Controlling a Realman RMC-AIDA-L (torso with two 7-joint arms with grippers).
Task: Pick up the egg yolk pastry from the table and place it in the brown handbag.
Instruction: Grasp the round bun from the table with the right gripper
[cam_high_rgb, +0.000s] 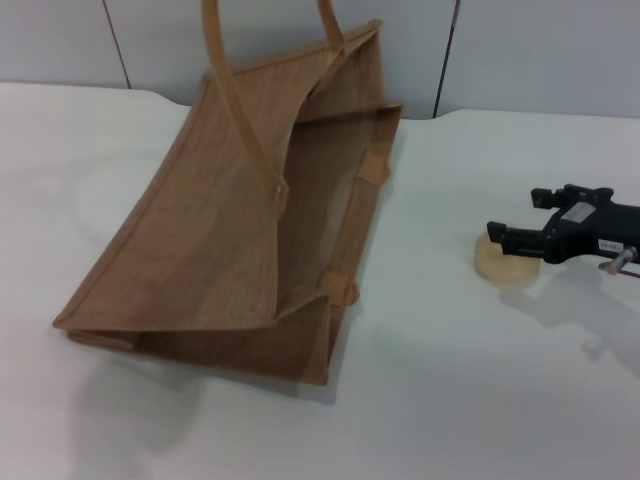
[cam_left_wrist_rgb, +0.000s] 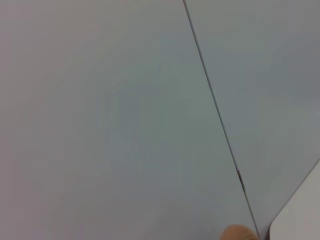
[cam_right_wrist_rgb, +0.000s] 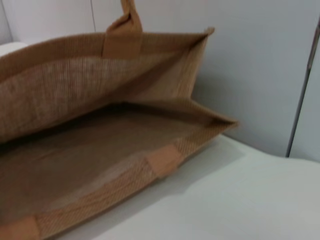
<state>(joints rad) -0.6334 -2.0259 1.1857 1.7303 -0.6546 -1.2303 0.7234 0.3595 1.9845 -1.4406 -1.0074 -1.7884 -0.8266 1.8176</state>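
Observation:
The egg yolk pastry (cam_high_rgb: 503, 264), pale and round, sits on the white table (cam_high_rgb: 450, 380) to the right of the brown handbag (cam_high_rgb: 250, 220). The handbag lies on its side in the middle with its mouth open toward the right and one handle up. My right gripper (cam_high_rgb: 517, 215) comes in from the right edge, open, with its near finger over the pastry's top and the other finger farther back. The right wrist view looks into the handbag's open inside (cam_right_wrist_rgb: 100, 145). My left gripper is out of view.
Grey wall panels (cam_high_rgb: 520, 50) stand behind the table. The left wrist view shows those panels (cam_left_wrist_rgb: 125, 115), a table corner (cam_left_wrist_rgb: 300, 217) and a tan bit at its bottom edge (cam_left_wrist_rgb: 239, 233).

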